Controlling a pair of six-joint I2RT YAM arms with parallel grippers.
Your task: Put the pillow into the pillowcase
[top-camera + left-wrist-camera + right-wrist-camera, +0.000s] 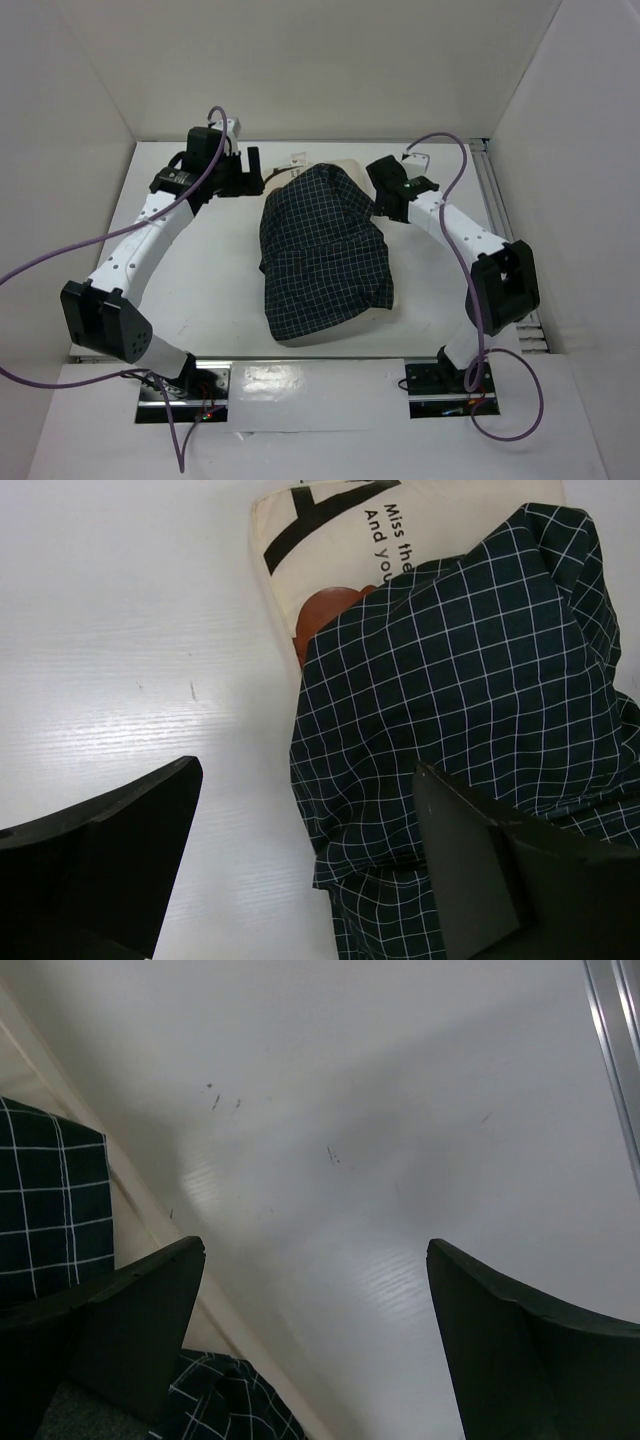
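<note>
The dark checked pillowcase (pixel 322 252) lies draped over the cream pillow (pixel 345 170) in the middle of the table. The pillow's far end and near edge stick out; its printed text and reddish mark show in the left wrist view (pixel 330 540). My left gripper (pixel 250 172) is open and empty, at the pillow's far left corner, its jaws either side of the pillowcase edge (pixel 420 710). My right gripper (pixel 385 190) is open and empty at the pillow's far right side, with pillowcase fabric (pixel 50 1200) by its left finger (pixel 130 1330).
White walls enclose the table on the left, back and right. A metal rail (pixel 615 1050) runs along the right edge (pixel 500 210). Purple cables loop from both arms.
</note>
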